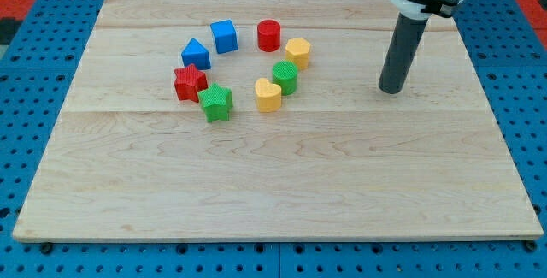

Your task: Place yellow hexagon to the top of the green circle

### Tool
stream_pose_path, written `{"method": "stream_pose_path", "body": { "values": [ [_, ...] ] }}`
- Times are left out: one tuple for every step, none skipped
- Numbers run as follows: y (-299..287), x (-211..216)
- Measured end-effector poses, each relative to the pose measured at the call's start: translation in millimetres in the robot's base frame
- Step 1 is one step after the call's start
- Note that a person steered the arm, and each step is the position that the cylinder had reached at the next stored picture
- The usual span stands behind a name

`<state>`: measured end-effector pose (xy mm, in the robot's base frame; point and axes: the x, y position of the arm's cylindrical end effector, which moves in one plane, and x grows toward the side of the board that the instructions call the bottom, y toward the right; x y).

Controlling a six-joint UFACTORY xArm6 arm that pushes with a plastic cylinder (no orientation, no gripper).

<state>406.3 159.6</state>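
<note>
The yellow hexagon (297,52) sits on the wooden board, just above and to the right of the green circle (285,78), nearly touching it. My tip (391,91) rests on the board well to the right of both blocks, about level with the green circle, and touches no block. The rod rises up out of the view's top right.
A yellow heart (268,95) lies lower left of the green circle. A red cylinder (269,35), a blue cube (224,36), a blue triangle-topped block (196,54), a red star (190,82) and a green star (215,102) form a ring to the left. The board (273,184) lies on a blue pegboard.
</note>
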Motion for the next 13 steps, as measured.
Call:
{"method": "stream_pose_path", "body": {
  "values": [
    [4, 0],
    [4, -14],
    [4, -21],
    [6, -23],
    [6, -23],
    [6, -24],
    [11, -24],
    [-5, -29],
    [-33, -29],
    [-36, -48],
    [-36, -76],
    [-64, -88],
    [-83, -92]
  ]
}}
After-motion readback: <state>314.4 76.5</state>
